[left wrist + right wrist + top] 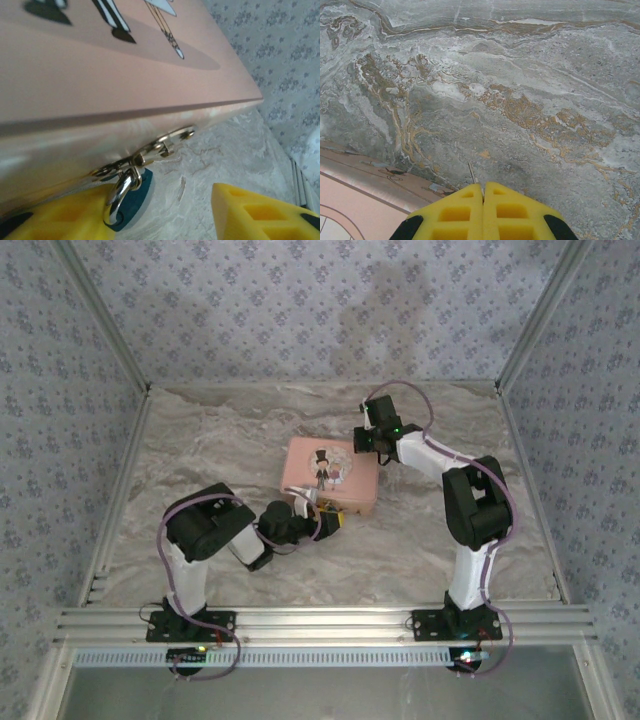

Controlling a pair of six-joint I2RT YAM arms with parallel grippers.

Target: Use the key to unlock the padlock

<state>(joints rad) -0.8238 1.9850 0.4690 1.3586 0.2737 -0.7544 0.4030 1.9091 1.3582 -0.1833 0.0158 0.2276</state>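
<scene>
Padlock [127, 200] hangs off front hasp [165, 142] of pink box [125, 75] on worktop [520, 100]. Left tool [160, 202] straddles it, jaws apart, not gripping. Right tool [483, 192] clenched, probably pinching the key [471, 172]. Next: steady lock, bring key to keyway.

You see the pink box [115, 75] filling the upper left; the padlock [131, 197] hangs from its latch [167, 142] at lower left, beside the left gripper [160, 210], jaws apart.
</scene>
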